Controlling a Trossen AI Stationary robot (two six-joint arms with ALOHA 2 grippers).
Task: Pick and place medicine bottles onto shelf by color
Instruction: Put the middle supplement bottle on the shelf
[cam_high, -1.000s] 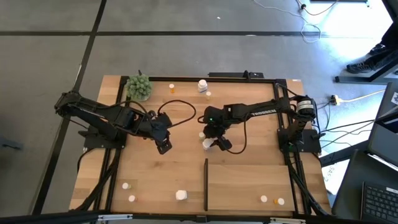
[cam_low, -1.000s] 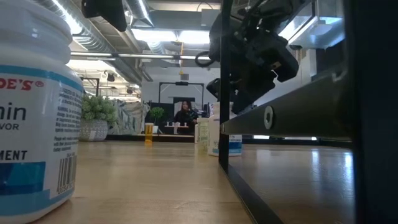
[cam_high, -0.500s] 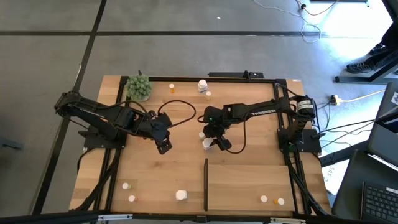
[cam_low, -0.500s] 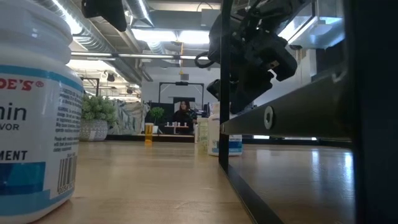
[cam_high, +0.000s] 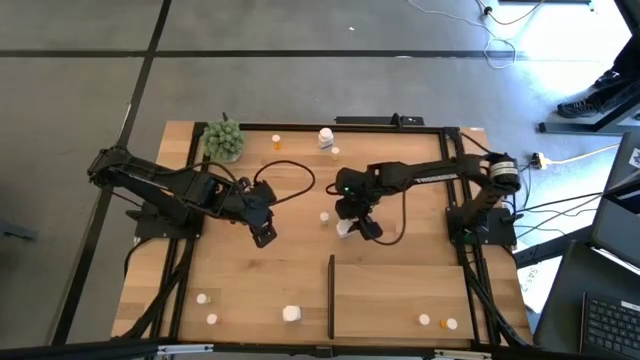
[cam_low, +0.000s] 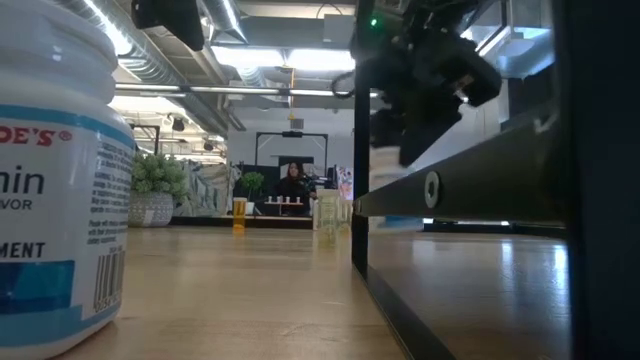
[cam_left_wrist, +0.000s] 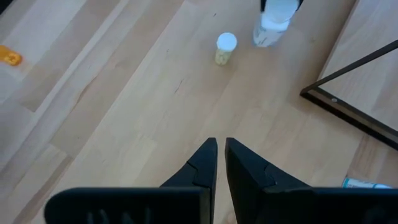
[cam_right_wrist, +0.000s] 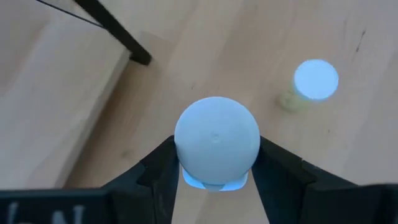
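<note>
The table (cam_high: 250, 270) fills the middle of the high view. The shelf (cam_high: 400, 295) lies at its lower right, black strip on its left edge. The left arm waits centre-left, its gripper (cam_high: 263, 236) pinched shut and empty. The right gripper (cam_high: 356, 229) sits at centre, just above the shelf's top corner, fingers (cam_right_wrist: 158, 171) clamped on a white bottle (cam_right_wrist: 216, 142). A small bottle (cam_high: 325, 215) stands just left of it. More bottles (cam_high: 291, 314) sit along the bottom edge, others near the top beside the plant (cam_high: 224, 139).
</note>
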